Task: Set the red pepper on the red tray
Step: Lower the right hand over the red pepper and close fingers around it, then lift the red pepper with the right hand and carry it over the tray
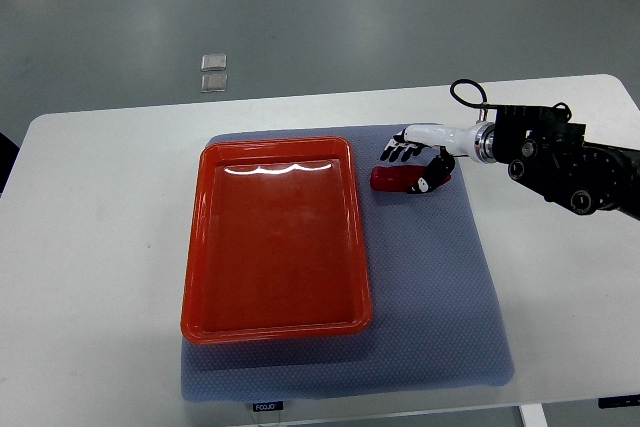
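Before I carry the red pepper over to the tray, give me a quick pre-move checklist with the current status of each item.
1. Right hand at the red pepper: ok, the fingers lie over and beside it on the grey mat.
2. Firm grasp: cannot tell, the fingers hide the contact and the pepper looks to be resting on the mat.
3. Red tray free to receive: ok, nothing lies in it.
4. Path from pepper to tray: ok, only bare mat and the tray's right rim in between.
5. Tray seated flat on the mat: ok.
6. Left arm out of the way: ok, it is not in the picture.
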`<state>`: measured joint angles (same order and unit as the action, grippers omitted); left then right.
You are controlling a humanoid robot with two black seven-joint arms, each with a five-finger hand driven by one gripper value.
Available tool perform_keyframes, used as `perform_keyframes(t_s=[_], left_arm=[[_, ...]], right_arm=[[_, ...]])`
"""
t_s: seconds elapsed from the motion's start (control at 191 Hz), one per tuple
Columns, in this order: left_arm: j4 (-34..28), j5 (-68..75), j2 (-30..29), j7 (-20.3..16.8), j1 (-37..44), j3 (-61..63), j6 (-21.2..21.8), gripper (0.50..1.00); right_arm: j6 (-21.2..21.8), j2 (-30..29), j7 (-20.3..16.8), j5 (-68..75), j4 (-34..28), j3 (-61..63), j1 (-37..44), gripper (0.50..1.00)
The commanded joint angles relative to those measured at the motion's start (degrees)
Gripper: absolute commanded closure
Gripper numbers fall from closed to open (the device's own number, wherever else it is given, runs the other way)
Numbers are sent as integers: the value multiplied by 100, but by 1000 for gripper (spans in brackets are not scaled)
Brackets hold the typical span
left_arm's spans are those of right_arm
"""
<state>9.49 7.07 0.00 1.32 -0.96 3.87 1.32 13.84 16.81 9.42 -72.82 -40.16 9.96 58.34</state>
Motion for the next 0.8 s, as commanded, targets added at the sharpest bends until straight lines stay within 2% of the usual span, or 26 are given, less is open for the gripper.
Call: perform_keyframes(t_s=[0.0,0.188,0.277,0.475,0.596,0.726,0.794], left_arm=[[0,-4,0,0,0,0,0,500],[0,4,0,0,0,0,0,500],[0,-4,0,0,0,0,0,500],[0,4,0,0,0,0,0,500],[0,4,0,0,0,0,0,500],[0,-4,0,0,0,0,0,500],[0,4,0,0,0,0,0,500]], right_arm=[[-4,-3,7,5,0,-3,2,711],[-4,-55,7,-13,0,-29,2,779],[-4,-55,7,-83,0,-29,-7,844],[4,-47,16,-110,0,-29,20,926],[-4,-38,33,-101,-9,-12,37,1000],[-4,-11,60,-39,-71,32,134,1000],[4,-11,200,22,-123,76,301,1000]])
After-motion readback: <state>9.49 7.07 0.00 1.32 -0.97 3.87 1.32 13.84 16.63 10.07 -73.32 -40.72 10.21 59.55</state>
